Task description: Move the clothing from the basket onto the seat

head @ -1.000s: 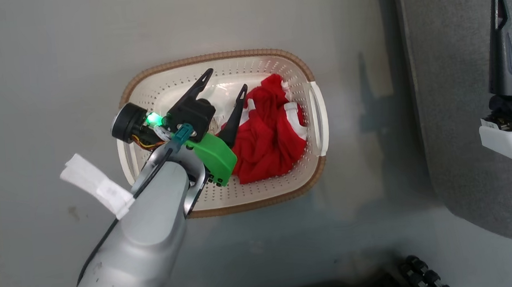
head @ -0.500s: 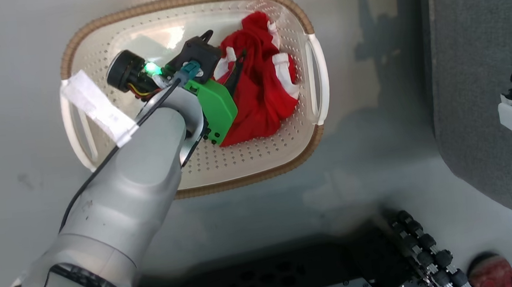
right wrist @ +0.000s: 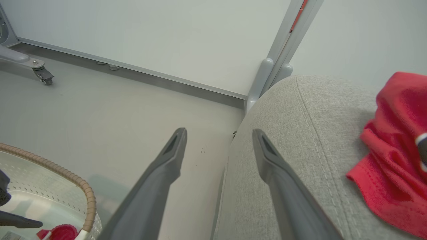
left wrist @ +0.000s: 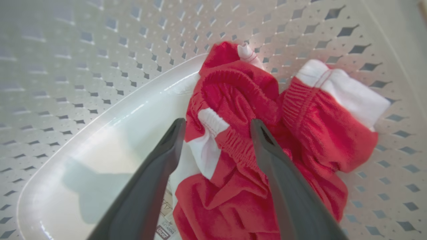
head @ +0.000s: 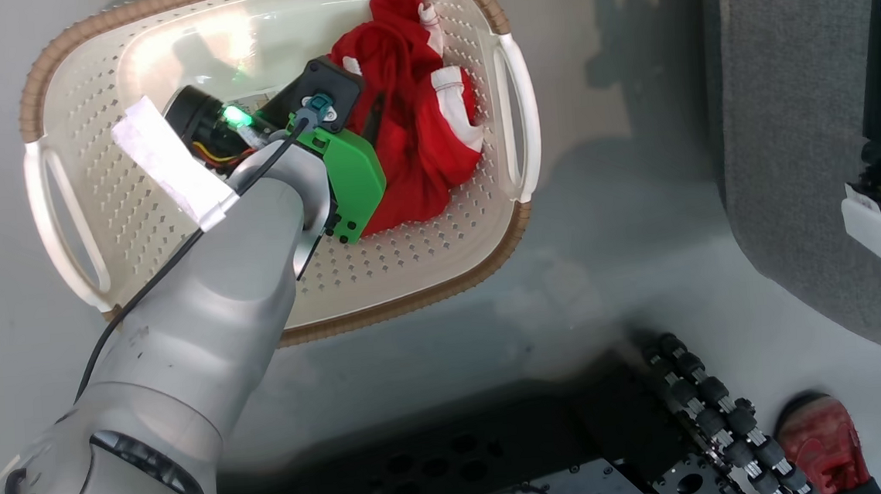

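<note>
The cream perforated basket with a brown rim stands on the floor. A bunched piece of red clothing with white trim lies against its right side. My left gripper reaches down into the basket, open. Its two dark fingers straddle a fold of the red clothing at its elastic band, and nothing is pinched. My right gripper hangs open and empty above the left edge of the grey seat. Another red piece of clothing lies on that seat. The seat stands to the right of the basket.
My black wheeled base sits just below the basket, with a red object beside it. A white wall panel and a metal post stand behind the seat. A caster rests on the floor at far left.
The head camera has dipped, so the whole picture has shifted. My left gripper has gone down from above the basket into it, and its fingers now flank the red clothing. The right gripper stays open.
</note>
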